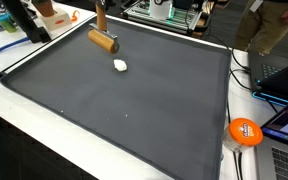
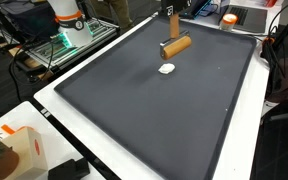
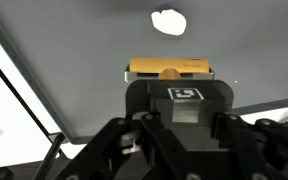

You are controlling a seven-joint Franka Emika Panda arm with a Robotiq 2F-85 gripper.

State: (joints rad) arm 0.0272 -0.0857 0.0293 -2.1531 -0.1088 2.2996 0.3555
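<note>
A wooden tool with a short cylinder head (image 1: 103, 40) and an upright handle (image 1: 100, 15) hangs from my gripper above the far end of the black mat (image 1: 124, 110); it also shows in the other exterior view (image 2: 176, 44). In the wrist view my gripper (image 3: 176, 120) is shut on the tool's grey block with a black-and-white marker (image 3: 185, 94), and the wooden head (image 3: 171, 69) lies just beyond it. A small white lump (image 1: 120, 65) lies on the mat a little way from the head, seen too in the other exterior view (image 2: 166, 69) and the wrist view (image 3: 167, 20). The gripper itself is cut off in both exterior views.
A clear jar with an orange lid (image 1: 244, 131) sits on the white table border beside the mat. Laptops and cables (image 1: 284, 80) crowd that side. The robot base (image 2: 69, 20) stands beyond the mat's far corner. A white and orange box (image 2: 14, 145) sits beyond the mat's far left corner.
</note>
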